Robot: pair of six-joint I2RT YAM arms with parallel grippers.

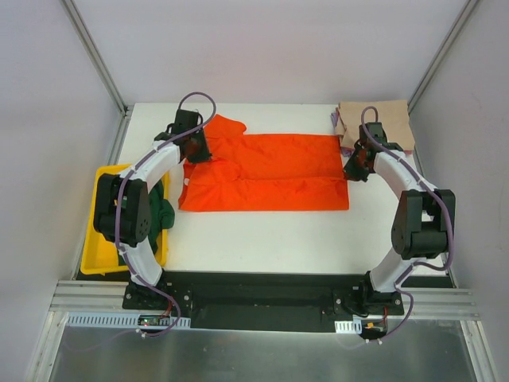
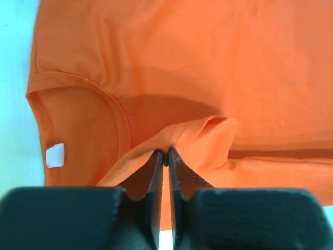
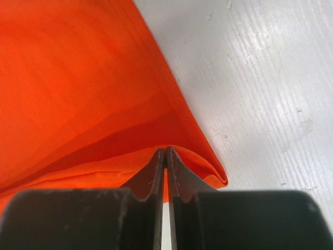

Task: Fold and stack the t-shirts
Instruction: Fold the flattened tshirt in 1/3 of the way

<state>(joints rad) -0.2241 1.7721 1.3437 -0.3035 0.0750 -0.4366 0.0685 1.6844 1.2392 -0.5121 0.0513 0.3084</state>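
The orange-red t-shirt [image 1: 266, 171] lies spread across the middle of the table, folded lengthwise. My left gripper [image 1: 197, 150] is shut on a fold of its cloth near the collar [image 2: 78, 86] at the shirt's left end. My right gripper [image 1: 352, 169] is shut on the shirt's right edge [image 3: 171, 140], pinching a fold just above the table. The dark green t-shirt [image 1: 163, 208] sits bunched in the yellow tray. The tan t-shirt [image 1: 382, 119] lies at the back right corner, with a bit of pale purple cloth [image 1: 337, 119] showing at its left edge.
A yellow plastic tray [image 1: 99, 251] stands at the table's left edge, partly under the left arm. The white table [image 1: 262, 239] ends in a black rail at the front. Metal frame posts stand at the back corners.
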